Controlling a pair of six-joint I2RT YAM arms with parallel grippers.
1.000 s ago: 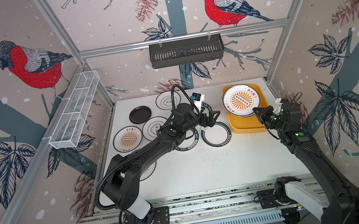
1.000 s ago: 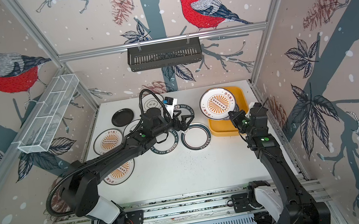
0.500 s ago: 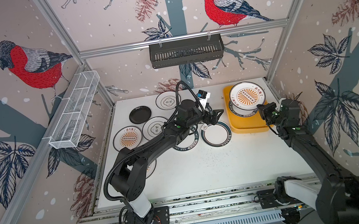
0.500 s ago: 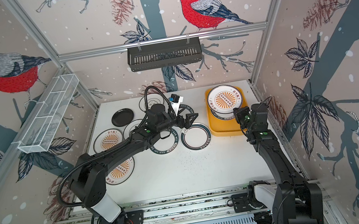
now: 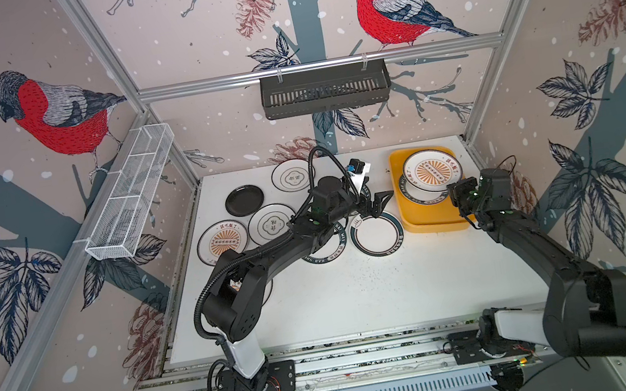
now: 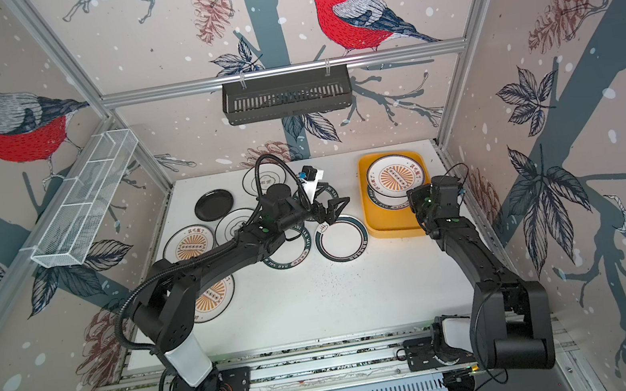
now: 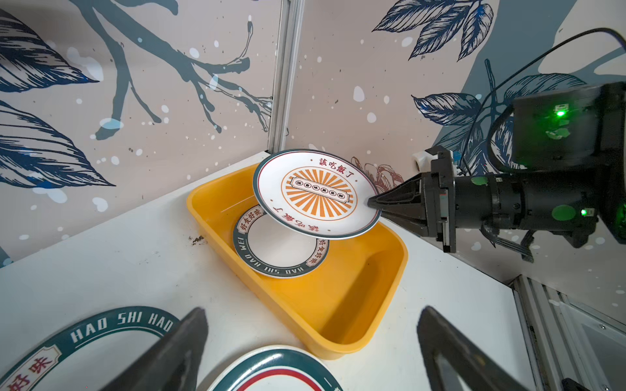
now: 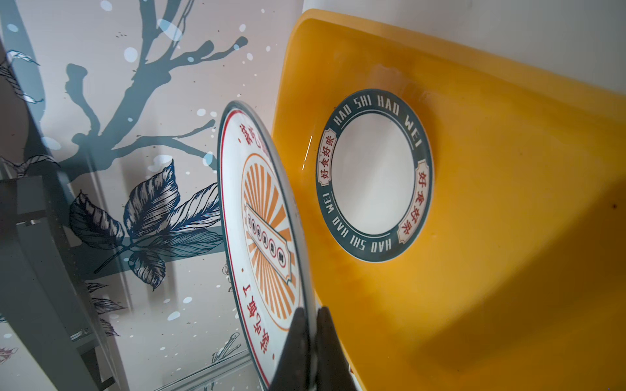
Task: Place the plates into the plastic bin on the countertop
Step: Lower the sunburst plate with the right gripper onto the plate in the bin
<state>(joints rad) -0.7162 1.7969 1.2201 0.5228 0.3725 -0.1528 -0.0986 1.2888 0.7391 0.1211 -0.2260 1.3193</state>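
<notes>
Right claw [image 7: 372, 203]: clamped tight on the rim of the sunburst plate [image 7: 318, 193]. In my right wrist view both fingers [image 8: 291, 352] pinch the edge between them.
Sunburst plate: off the tabletop [image 5: 360, 294], hanging at a slant over the far half of the bin [image 7: 355, 304], pattern side up.
Bin: flat in the far right corner of the tabletop, long side running front to back.
Lettered plate [image 7: 274, 243]: flat on the bin floor, partly under the sunburst plate. I cannot tell whether the two touch.
Left claw [image 5: 378, 204]: spread wide with nothing in it, hanging over the far edge of the green plate [image 5: 377, 235].
Green plate: flat on the tabletop, just left of the bin. I see a thin gap between them in both top views.
Second green plate [image 5: 327, 257]: just left of the green plate, mostly hidden under my left arm [image 5: 269, 249].
Black plate [image 5: 245, 200]: far left of the tabletop, well apart from the bin.
Emblem plate [image 5: 291, 176]: at the back edge, right of the black plate.
Second emblem plate [image 5: 271, 223]: just in front of the black plate.
Left sunburst plate [image 5: 223, 241]: just beside the second emblem plate, on its left.
Front plate [image 6: 213, 299]: sunburst pattern, partly covered by the left arm's elbow at the front left.
</notes>
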